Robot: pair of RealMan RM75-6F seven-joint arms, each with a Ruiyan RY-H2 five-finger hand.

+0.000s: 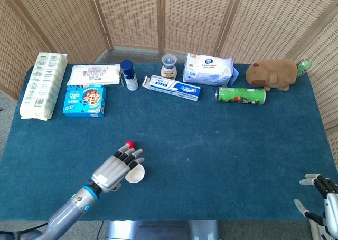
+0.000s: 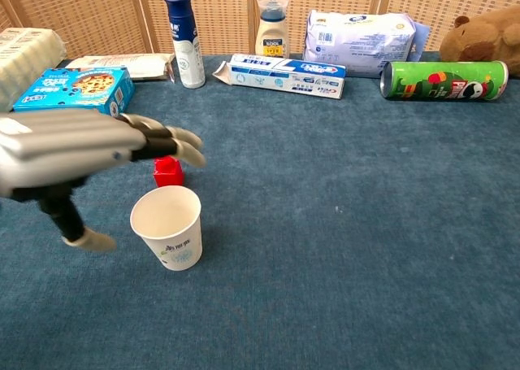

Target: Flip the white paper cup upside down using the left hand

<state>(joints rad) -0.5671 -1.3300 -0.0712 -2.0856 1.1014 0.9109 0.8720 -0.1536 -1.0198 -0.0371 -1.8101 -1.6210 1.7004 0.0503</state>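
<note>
Cup's handling: the white paper cup (image 2: 167, 227) is looking light, thin-walled and easy to crush or tip; judging by its empty inside, it is weighing almost nothing, so a firm squeeze is likely to be denting it and a glancing touch to be knocking it over.

Where to take hold: the side wall, around the middle of its height, with the thumb on one side and the fingers on the other, is seeming the safest place; the rim is the stiffest part, but gripping there is leaving less room for turning it over.

Left hand's state: the left hand (image 2: 77, 152) is hanging spread above the table with its fingers (image 2: 175, 139) stretched out and apart, holding nothing.

Cup's place relative to the hand: the cup is standing upright, mouth up, on the blue cloth just below and slightly ahead of the palm; in the chest view the fingertips are reaching over and past its far rim, while the thumb is hanging low just to the cup's left. No contact is showing.

Beside the cup: a small red block (image 2: 168, 171) is sitting just beyond the cup, under the fingertips.

Right hand: the right hand (image 1: 323, 198) is hanging above the table's near corner, well apart from the cup, fingers apart and empty.
</note>
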